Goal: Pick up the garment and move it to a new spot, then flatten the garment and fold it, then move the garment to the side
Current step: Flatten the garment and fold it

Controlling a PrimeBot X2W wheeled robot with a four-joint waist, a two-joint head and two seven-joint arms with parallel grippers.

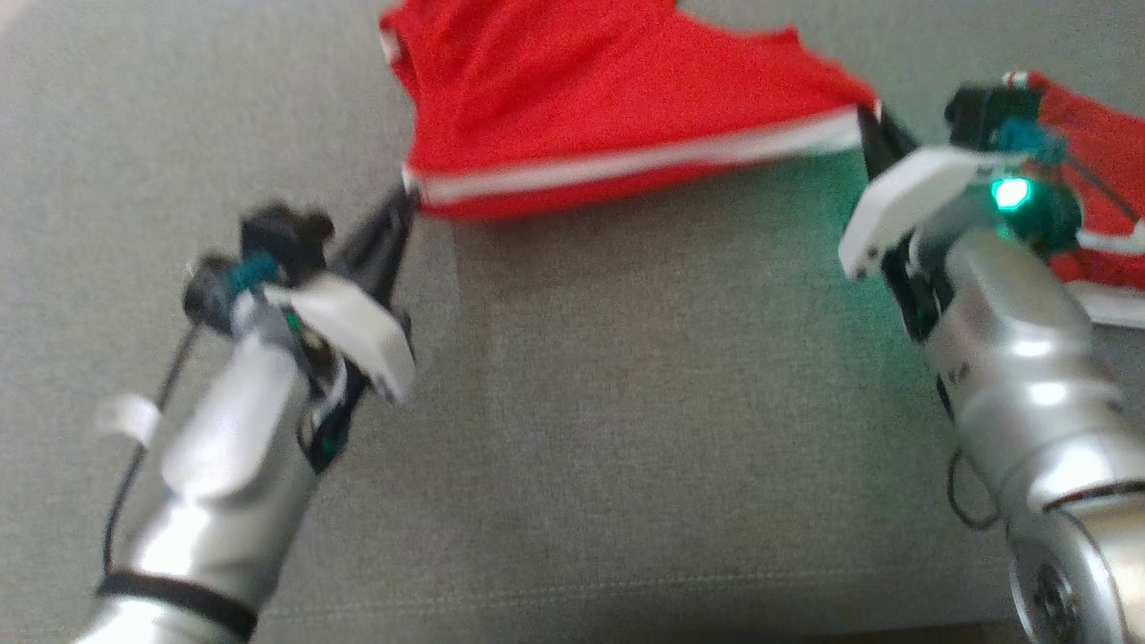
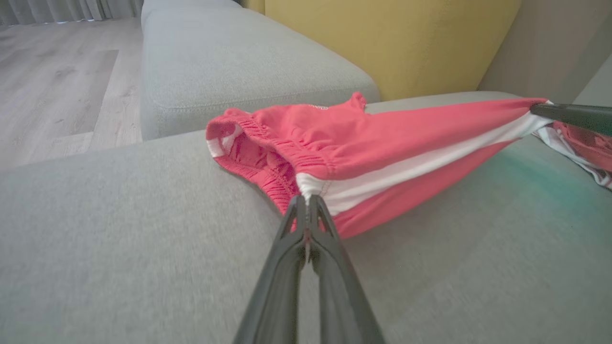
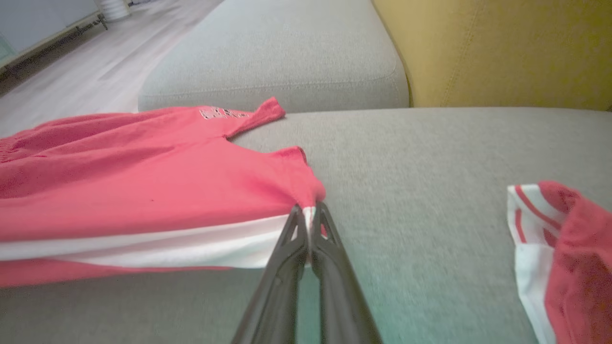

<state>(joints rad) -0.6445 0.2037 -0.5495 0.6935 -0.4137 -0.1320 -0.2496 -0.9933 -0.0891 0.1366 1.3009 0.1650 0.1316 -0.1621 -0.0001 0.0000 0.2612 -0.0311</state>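
The garment [image 1: 608, 98] is a pair of red shorts with a white side stripe, stretched taut between my two grippers above the grey sofa seat. My left gripper [image 1: 407, 192] is shut on the waistband corner, seen close in the left wrist view as the garment [image 2: 382, 143] pinched by the gripper [image 2: 308, 200]. My right gripper [image 1: 868, 121] is shut on the leg hem end; the right wrist view shows the gripper [image 3: 308, 212] pinching the garment [image 3: 143, 191] at the white stripe. The far edge rests on the cushion.
A second red and white piece of clothing [image 1: 1105, 197] lies on the seat at the right, behind my right arm, seen again as clothing [image 3: 564, 248]. A yellow back cushion [image 2: 392, 43] stands behind. Another grey seat cushion [image 3: 272, 57] adjoins, with wooden floor [image 2: 52, 81] beyond.
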